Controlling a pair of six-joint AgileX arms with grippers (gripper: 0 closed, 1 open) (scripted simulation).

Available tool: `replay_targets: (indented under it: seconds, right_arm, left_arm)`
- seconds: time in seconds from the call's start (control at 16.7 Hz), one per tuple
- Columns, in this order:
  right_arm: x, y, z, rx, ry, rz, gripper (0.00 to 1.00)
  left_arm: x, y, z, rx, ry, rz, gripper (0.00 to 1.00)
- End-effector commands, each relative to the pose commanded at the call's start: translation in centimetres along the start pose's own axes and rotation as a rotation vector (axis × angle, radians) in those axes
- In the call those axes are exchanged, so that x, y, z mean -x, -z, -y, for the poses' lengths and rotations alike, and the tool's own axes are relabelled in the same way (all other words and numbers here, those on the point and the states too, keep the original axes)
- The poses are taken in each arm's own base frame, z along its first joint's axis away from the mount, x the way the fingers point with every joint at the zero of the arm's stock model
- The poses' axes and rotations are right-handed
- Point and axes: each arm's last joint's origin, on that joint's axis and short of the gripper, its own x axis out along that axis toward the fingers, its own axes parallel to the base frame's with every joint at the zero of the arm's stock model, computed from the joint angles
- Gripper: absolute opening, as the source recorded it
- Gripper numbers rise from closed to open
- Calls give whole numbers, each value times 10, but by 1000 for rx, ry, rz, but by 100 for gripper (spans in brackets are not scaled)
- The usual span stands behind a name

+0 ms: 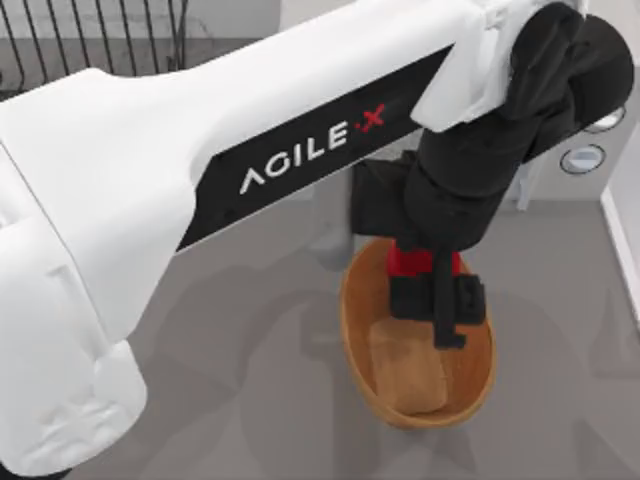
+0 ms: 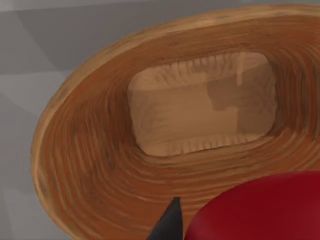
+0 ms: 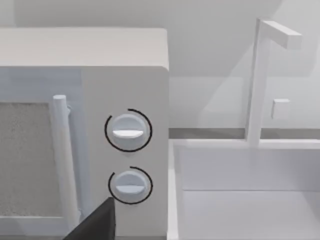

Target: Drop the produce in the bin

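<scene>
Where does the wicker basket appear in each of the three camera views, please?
Top view: the basket sits right of centre, under the left gripper.
Left wrist view: it spans most of the picture, tan bottom in the middle.
Right wrist view: not in it.
Shared landmark: the red fruit held over it.

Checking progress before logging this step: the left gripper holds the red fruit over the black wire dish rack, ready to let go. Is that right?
Not the rack. In the top view the left gripper holds the red fruit over the wicker basket; the left wrist view shows the basket's tan bottom directly below. The dish rack stands apart at the table's far left.
</scene>
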Motion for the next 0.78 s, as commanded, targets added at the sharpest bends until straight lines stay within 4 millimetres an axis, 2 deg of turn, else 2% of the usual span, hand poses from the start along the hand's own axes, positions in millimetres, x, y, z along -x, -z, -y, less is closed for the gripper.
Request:
replay_targets:
  seconds: [0.18, 0.54, 0.78]
  right_arm:
    - [0, 0, 0, 0, 0, 0, 100]
    - [0, 0, 0, 0, 0, 0, 100]
    - [0, 0, 0, 0, 0, 0, 100]
  left_arm:
    - [6, 1, 2, 42, 24, -29, 0]
    - [6, 0, 3, 45, 23, -27, 0]
    - [-16, 2, 5, 48, 22, -21, 0]
